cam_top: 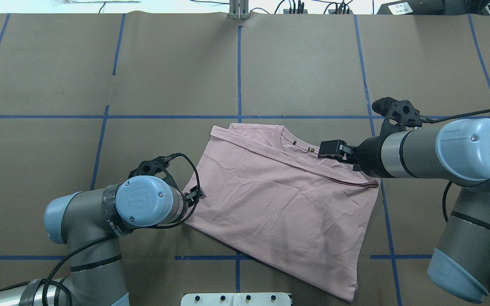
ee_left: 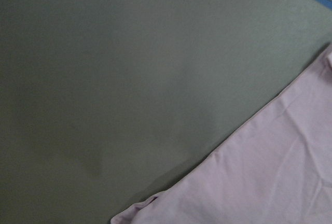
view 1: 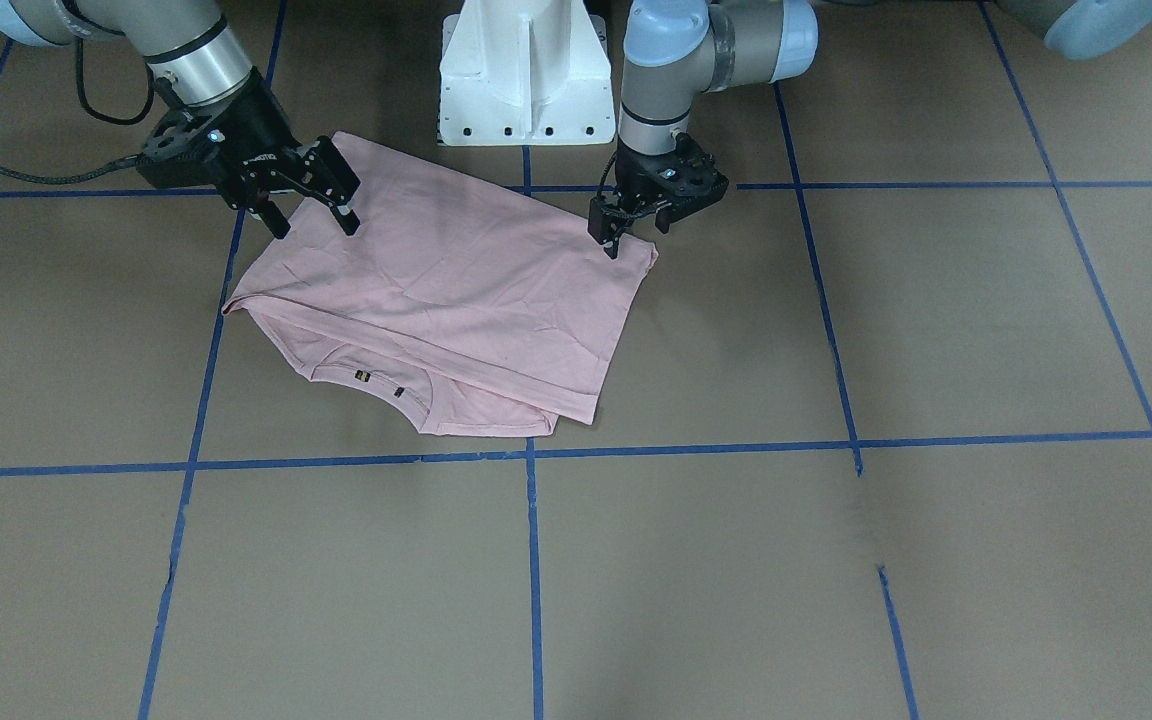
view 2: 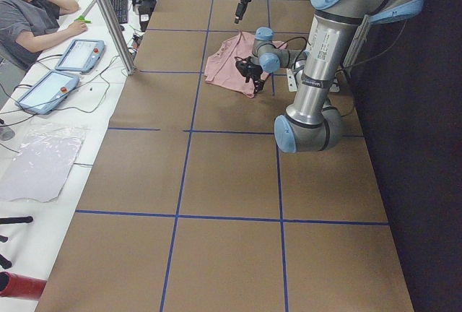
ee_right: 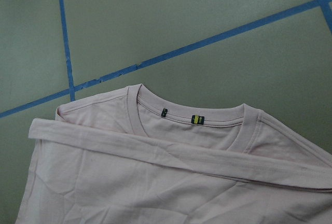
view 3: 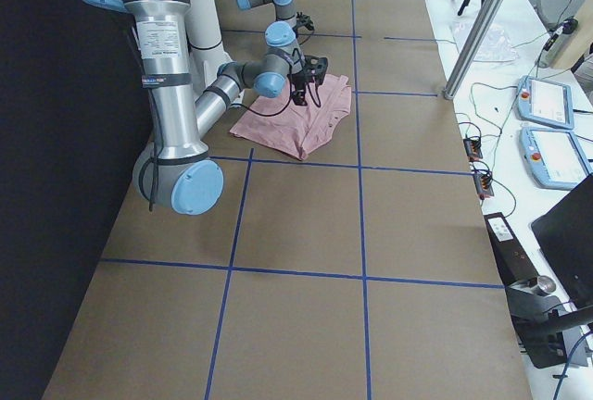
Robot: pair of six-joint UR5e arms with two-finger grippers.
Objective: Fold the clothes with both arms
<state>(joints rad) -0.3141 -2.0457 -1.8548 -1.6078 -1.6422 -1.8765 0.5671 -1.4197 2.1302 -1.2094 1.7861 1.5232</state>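
Observation:
The pale pink T-shirt point(view 1: 456, 290) point(cam_top: 287, 204) lies on the table folded in half, back side up, its hem resting just below the collar point(ee_right: 197, 119). No drawing shows. My right gripper point(view 1: 311, 222) point(cam_top: 332, 148) hovers open over the shirt's folded side edge near the collar, nothing between its fingers. My left gripper point(view 1: 636, 232) point(cam_top: 198, 193) stands at the opposite side edge with its fingers apart, one fingertip right at the cloth's border. The left wrist view shows only the shirt's edge point(ee_left: 270, 172) and bare table.
The white pedestal base point(view 1: 526, 80) stands just behind the shirt. Blue tape lines point(view 1: 534, 560) grid the brown table. A person point(view 2: 29, 23) sits at a side bench with tablets point(view 2: 79, 53), beyond a metal post point(view 2: 108, 16).

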